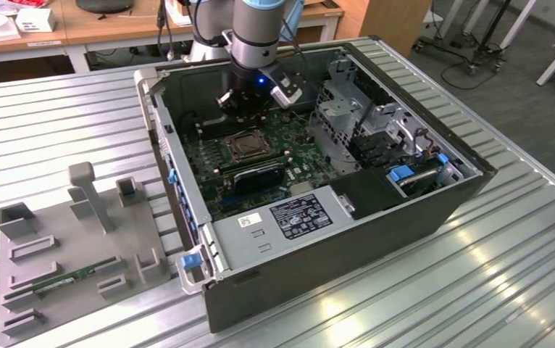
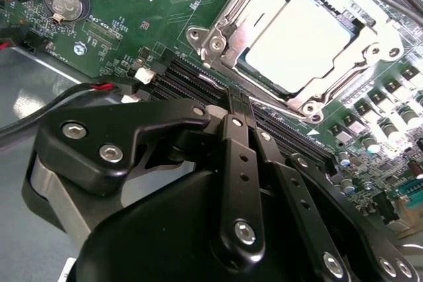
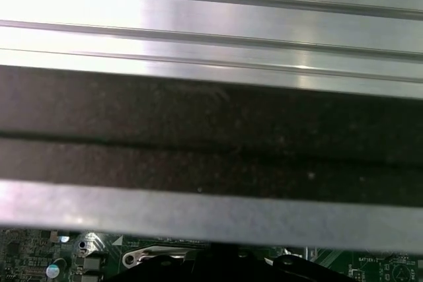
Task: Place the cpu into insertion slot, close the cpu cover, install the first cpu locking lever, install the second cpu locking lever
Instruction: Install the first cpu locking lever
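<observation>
Silver-tan, the cpu [image 2: 301,41] lay flat beneath the lowered cpu cover [image 2: 231,24] just beyond our gripper [image 2: 238,100], whose fingers [image 2: 239,143] we saw pressed together on nothing, probably suited to pushing rather than gripping.

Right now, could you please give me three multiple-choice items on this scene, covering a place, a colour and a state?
1. Where is the cpu? A in the insertion slot; B in a person's hand; C on a shelf.
2. The circuit board is: A red; B green; C white.
3. The cpu cover is: A raised upright; B removed; C lying flat.
A: the second wrist view shows it seated there. B: green shows all round. C: it lies flat, framing the cpu.
</observation>
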### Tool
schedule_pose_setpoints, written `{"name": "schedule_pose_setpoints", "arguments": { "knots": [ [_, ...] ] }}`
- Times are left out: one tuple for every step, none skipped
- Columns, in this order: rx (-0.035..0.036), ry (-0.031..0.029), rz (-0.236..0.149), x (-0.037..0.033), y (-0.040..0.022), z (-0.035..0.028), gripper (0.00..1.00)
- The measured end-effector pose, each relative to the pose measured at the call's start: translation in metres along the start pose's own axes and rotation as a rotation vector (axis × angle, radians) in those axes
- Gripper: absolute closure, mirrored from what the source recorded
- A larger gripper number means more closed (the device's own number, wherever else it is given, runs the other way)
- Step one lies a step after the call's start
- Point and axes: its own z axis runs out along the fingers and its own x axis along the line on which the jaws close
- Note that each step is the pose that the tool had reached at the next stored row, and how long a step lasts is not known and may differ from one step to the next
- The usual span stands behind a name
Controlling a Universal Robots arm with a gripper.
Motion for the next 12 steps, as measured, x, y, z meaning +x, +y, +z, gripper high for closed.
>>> {"name": "schedule_pose_setpoints", "arguments": {
  "knots": [
    [0.0001, 0.0001, 0.000, -0.0003, 0.0001, 0.0001, 0.89],
    [0.0002, 0.0000, 0.000, -0.0006, 0.0002, 0.0003, 0.89],
    [0.0003, 0.0000, 0.000, -0.0008, 0.0003, 0.0005, 0.89],
    [0.0004, 0.0001, 0.000, -0.0011, 0.0004, 0.0007, 0.89],
    [0.0004, 0.0000, 0.000, -0.0014, 0.0005, 0.0009, 0.89],
    [0.0005, 0.0001, 0.000, -0.0016, 0.0005, 0.0010, 0.89],
    [0.0005, 0.0000, 0.000, -0.0018, 0.0006, 0.0011, 0.89],
    [0.0005, 0.0001, 0.000, -0.0021, 0.0007, 0.0013, 0.89],
    [0.0006, 0.0001, 0.000, -0.0023, 0.0007, 0.0014, 0.89],
    [0.0006, 0.0001, 0.000, -0.0025, 0.0008, 0.0015, 0.89],
    [0.0006, 0.0001, 0.000, -0.0027, 0.0008, 0.0016, 0.89],
    [0.0006, 0.0001, 0.000, -0.0029, 0.0009, 0.0017, 0.89]
  ]
}}
